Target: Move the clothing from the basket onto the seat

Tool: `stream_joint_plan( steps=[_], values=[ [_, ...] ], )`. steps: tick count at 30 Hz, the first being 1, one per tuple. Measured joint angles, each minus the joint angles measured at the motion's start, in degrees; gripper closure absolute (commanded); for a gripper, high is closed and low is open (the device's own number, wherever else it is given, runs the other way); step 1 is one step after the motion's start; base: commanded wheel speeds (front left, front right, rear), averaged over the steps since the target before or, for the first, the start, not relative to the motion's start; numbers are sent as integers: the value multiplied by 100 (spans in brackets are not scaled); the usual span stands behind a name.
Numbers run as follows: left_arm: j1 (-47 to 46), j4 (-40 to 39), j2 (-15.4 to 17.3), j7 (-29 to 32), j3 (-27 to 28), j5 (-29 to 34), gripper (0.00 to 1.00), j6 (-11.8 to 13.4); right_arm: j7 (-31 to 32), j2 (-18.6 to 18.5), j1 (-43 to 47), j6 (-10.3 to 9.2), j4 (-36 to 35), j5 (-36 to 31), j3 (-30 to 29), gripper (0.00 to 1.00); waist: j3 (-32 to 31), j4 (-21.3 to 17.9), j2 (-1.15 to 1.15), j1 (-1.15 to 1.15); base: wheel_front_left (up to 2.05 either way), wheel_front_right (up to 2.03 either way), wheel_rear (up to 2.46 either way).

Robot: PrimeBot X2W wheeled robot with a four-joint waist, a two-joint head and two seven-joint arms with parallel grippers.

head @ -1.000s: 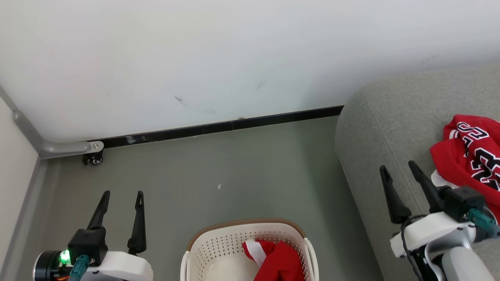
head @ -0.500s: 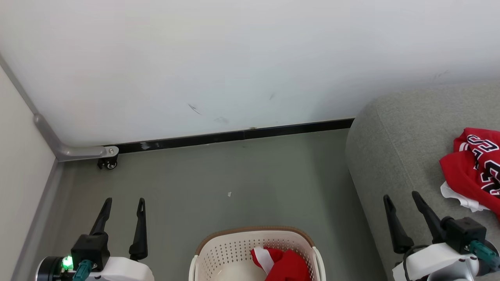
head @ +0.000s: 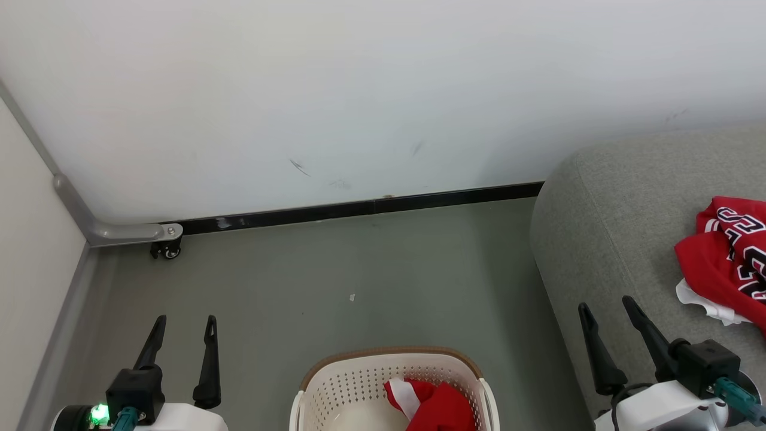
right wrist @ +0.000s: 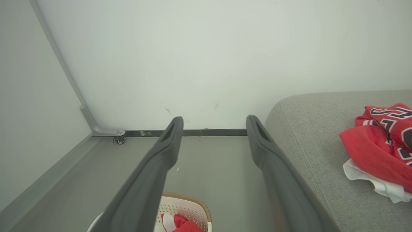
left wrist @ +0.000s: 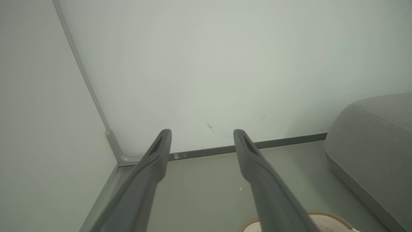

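A grey-green floor [head: 383,269] runs from the robot to a white wall [head: 359,90] edged by a black skirting strip [head: 359,208]. At the bottom centre stands the cream basket [head: 341,386] with its brown rim, and a crumpled red jersey [head: 440,407] with white trim lies inside it, toward its right side. To the right the light-grey seat [head: 610,227] rises from the floor, its rounded corner close to the skirting. A second red jersey [head: 727,257] with black-and-white lettering lies on it at the picture's right edge, a bit of white cloth [head: 706,305] showing beneath. The left gripper [head: 185,322] hovers above the floor left of the basket, its two dark fingers spread wide and holding nothing. The right gripper [head: 605,305] shows against the seat's left edge, likewise spread wide and empty, apart from the jersey on the seat. On the far left a cream panel [head: 30,251] closes the corner; a grey metal bar [head: 84,215] runs down along it and ends at a small caster wheel [head: 170,251] by the skirting. A tiny pale scrap [head: 352,297] lies on the floor beyond the basket. A broad stretch of floor lies between basket and wall, and a narrower strip between basket and seat.
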Motion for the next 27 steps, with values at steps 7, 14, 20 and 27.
stream_joint_plan(
  steps=[7, 14, 20, 27],
  values=[
    [0, 24, 0, 0, 88, 86, 0, 9, 31, 2, 38, 0, -162, 0, 26, 0, 27, 26, 0, 0, 0, 0, 0],
    [-1, 21, 0, 0, 164, 86, 0, 16, 57, 8, 110, 0, -268, 0, 44, 0, 69, 43, 0, 0, 0, 0, 0],
    [-1, -5, -19, 0, 175, 87, 0, 13, 58, 8, 117, 0, -334, 18, 67, 0, 103, 42, 0, 0, 0, 0, 0],
    [-1, -14, -29, 0, 175, 116, 0, -11, 109, 8, 154, 0, -426, 64, 81, 0, 141, 32, 0, 0, 0, 0, 0]
  ],
)
